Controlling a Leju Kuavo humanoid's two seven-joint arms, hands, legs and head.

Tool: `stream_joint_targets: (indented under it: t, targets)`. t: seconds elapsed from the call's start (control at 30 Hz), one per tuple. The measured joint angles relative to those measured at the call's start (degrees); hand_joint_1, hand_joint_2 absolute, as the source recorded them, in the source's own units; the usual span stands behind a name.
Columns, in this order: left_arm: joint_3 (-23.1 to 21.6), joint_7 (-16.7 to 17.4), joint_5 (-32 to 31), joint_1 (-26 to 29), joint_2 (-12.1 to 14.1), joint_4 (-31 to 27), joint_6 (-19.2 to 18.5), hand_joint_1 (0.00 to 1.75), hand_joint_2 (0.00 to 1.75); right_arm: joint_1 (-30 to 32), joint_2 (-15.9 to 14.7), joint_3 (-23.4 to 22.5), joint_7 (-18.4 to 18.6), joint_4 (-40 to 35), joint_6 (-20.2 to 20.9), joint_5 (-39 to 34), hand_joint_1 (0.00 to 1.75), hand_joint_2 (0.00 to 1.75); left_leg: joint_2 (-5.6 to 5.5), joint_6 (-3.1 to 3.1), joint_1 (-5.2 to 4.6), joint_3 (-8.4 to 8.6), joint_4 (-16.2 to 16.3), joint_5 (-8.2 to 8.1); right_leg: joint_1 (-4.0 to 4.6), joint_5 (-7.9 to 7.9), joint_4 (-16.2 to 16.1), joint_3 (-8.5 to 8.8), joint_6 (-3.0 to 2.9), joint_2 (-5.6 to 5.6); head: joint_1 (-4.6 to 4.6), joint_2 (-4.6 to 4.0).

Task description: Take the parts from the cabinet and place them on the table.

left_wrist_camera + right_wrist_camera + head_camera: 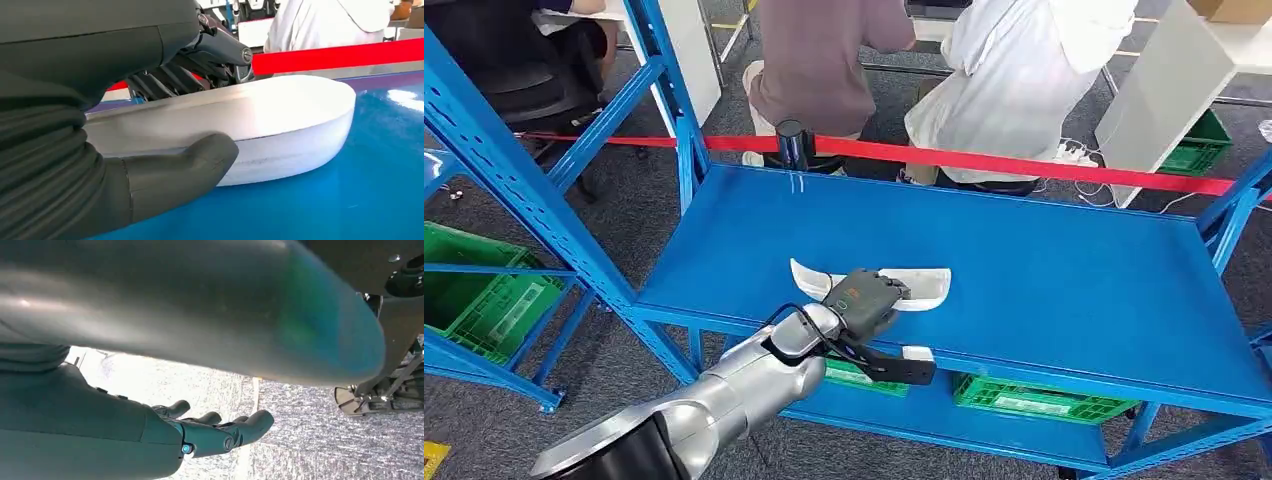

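Left robot hand (866, 296): positioned at lower centre of the head view, over the blue desk (1044, 270). It grips a white, elongated, shallow moulded part (924, 285). In the left wrist view the grey thumb (200, 160) presses against the side wall of the part (280, 125), while the darker fingers (165, 80) lie over its top edge, so the part is held between them. The underside of the part rests on the blue surface (380, 170). In the head view one rounded end of the part projects to the right of the hand and a narrower curved end projects to the left.

Right robot hand (210, 432): seen in the lower centre of the right wrist view, above grey carpet (310, 440). Its fingers (255, 422) are slightly curled and apart, with nothing between them; the hand is released.

Surroundings: a red barrier tape (1024, 165) crosses the head view behind the desk. Two seated persons (1014, 80) occupy the top centre beyond the tape. Green crates (1034, 400) sit on the lower level under the desk, and another green crate (484, 295) sits in the blue rack at the left edge.
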Motion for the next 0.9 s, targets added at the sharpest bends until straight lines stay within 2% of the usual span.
stream_joint_targets:
  t: [0.2,0.43,0.7,0.9]
  targets:
    - [0.2,-1.6,0.5,0.0,0.0,0.0,0.3,1.75,1.75,0.0,0.0,0.0,0.0,0.0,-0.2,0.0,0.00,0.00,0.00,0.00,0.00,0.00,0.0,0.00,0.00,0.00,0.0,0.00,0.00,0.00,0.00,0.00]
    - [1.3,-4.0,0.6,0.7,0.0,0.0,5.6,1.75,1.75,-0.1,0.0,0.0,0.0,0.0,-0.3,0.1,0.00,0.00,-0.01,0.00,0.00,-0.02,0.0,0.00,0.00,0.00,0.0,-0.02,0.00,0.00,0.00,0.00]
    - [2.6,-5.7,1.7,1.2,0.0,0.1,6.3,1.75,1.75,-0.1,0.0,0.0,-0.2,0.0,-0.1,0.1,0.00,0.00,-0.01,0.00,0.00,-0.08,0.0,0.00,0.00,-0.01,0.0,-0.07,0.01,0.00,0.00,0.00]
    - [4.1,-8.3,3.5,1.5,0.0,0.0,7.6,1.75,1.75,-0.1,0.0,-0.2,-0.2,0.0,-0.2,0.1,0.00,0.00,-0.01,0.00,-0.01,-0.08,0.0,0.00,0.00,0.00,0.0,-0.09,0.00,0.00,0.00,0.00]
